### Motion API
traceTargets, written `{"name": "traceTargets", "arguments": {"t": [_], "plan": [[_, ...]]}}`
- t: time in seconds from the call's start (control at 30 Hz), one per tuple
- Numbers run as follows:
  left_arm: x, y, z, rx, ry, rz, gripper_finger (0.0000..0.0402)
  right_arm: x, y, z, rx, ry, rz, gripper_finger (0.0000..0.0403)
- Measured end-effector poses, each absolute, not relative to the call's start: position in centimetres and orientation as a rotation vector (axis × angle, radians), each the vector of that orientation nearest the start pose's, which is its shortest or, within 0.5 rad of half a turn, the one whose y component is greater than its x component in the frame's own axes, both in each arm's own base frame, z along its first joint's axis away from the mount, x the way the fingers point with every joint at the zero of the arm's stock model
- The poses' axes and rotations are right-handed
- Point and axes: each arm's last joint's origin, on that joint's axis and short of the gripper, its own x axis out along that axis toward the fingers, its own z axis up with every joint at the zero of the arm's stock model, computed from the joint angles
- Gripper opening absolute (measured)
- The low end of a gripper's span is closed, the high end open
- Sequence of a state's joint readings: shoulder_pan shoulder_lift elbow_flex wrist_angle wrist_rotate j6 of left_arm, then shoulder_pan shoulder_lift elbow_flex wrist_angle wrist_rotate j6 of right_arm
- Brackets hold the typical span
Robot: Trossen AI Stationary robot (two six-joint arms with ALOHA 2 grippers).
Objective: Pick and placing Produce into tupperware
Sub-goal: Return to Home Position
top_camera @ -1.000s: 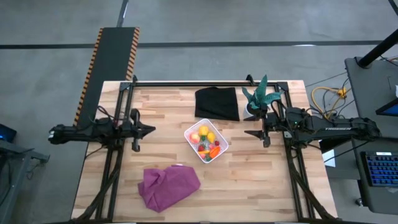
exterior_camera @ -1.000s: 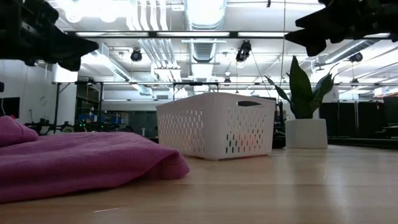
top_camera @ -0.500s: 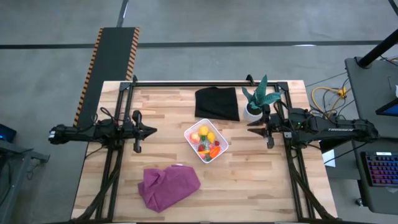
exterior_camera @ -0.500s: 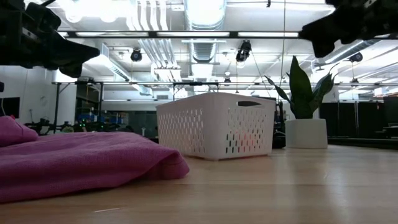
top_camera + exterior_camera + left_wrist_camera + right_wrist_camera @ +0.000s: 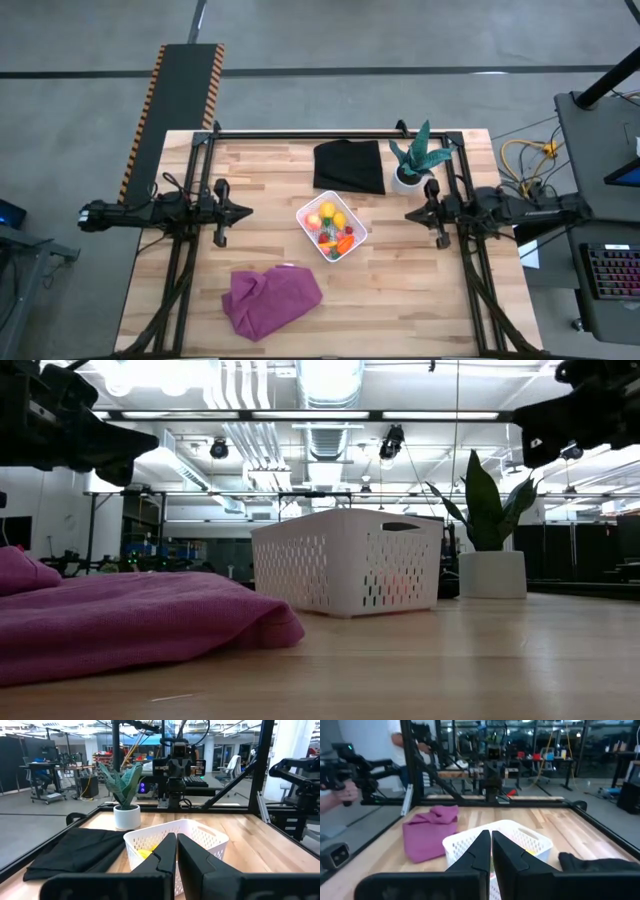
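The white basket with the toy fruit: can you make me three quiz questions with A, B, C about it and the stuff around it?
1. Where are the small toy fruits and vegetables?
A. inside the white plastic basket
B. on the floor
C. on a chair

2. What colour is the crumpled cloth on the wooden table?
A. green
B. purple
C. yellow

3. How are the robot's left hand and right hand?
A. both holding fruit
B. both wide open
C. both shut and empty

Answers: 1 A, the high view shows them lying in the basket. 2 B, it looks purple in the high and low views. 3 C, each wrist view shows the fingers together with nothing between them.
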State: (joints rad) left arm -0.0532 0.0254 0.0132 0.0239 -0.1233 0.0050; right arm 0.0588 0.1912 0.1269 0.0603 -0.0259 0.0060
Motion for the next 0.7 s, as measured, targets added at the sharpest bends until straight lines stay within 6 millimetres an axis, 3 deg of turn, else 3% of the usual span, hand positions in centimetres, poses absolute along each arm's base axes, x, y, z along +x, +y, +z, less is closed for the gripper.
{"name": "traceTargets", "arguments": {"t": [0.33,0.7], "plan": [[9.9,-0.2,16.7,0.006,-0.002,0.069,0.0,9.7,0.7,16.7,0.067,0.0,0.082,0.0009],[9.9,-0.2,16.6,0.01,0.011,0.056,0.0,9.7,0.7,16.8,0.068,-0.013,0.086,0.0009]]}}
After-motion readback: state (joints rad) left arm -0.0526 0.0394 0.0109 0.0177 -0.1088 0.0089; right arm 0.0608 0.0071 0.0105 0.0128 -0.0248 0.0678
